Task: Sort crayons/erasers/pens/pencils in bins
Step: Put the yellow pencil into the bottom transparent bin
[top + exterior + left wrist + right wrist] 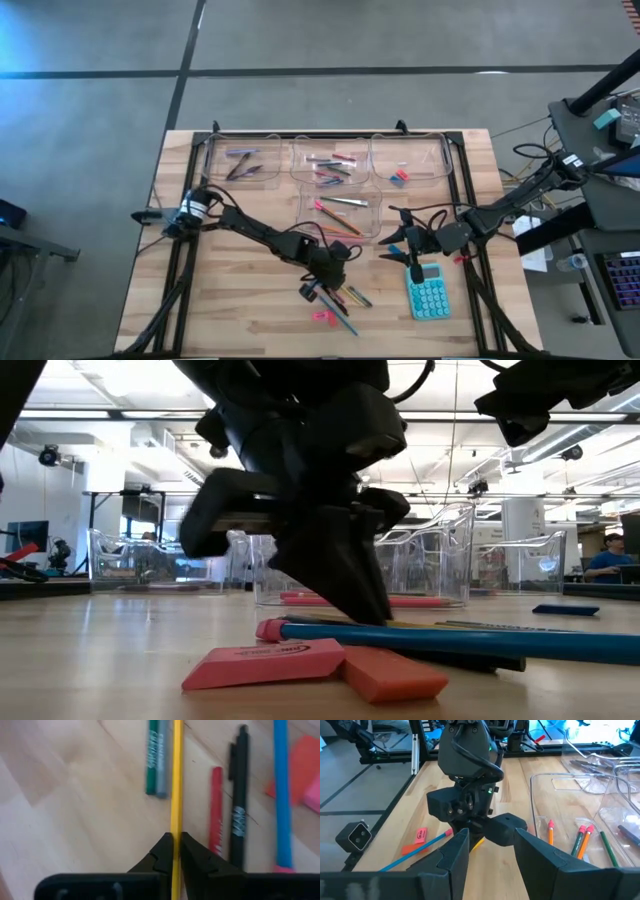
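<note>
From above, we see the left hand (322, 287) low over a loose scatter of sticks near the front of the wooden surface (240, 320), though the arm hides just what it touches. The right hand (414, 262) hangs above the teal calculator (429, 296), fingers apart and empty. Four clear bins (340, 212) sit farther back, holding pens, crayons, erasers and pencils.

At surface level, the left hand's dark bulk covers most of the pile; pink erasers (262, 663) and a blue pencil (470, 641) lie in front, with ceiling lights and desks blurred beyond.

Through the left wrist, we find the fingers clamped on a yellow pencil (176, 780), beside a black pen (239, 805) and a red crayon (216, 805).

The right wrist looks across at the left arm, its fingertips hidden.
</note>
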You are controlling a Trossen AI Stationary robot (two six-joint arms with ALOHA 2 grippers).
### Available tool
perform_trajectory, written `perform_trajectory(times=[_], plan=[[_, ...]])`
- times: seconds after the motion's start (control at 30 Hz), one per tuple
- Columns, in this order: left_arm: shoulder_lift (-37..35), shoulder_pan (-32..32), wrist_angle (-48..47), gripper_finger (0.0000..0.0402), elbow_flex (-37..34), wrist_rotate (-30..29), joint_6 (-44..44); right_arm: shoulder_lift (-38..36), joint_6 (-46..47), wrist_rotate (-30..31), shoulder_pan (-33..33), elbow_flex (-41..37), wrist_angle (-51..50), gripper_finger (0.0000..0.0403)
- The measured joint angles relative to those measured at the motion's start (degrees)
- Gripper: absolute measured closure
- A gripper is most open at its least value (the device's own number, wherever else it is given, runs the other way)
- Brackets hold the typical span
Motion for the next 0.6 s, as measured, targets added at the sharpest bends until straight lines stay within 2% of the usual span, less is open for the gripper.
perform_trajectory(times=[0.6], plan=[[-4.18,-1.14,-1.98,0.04,0.33,0.34,-1.42,0.0,0.01,-0.01,0.02,0.0,0.42,0.0257]])
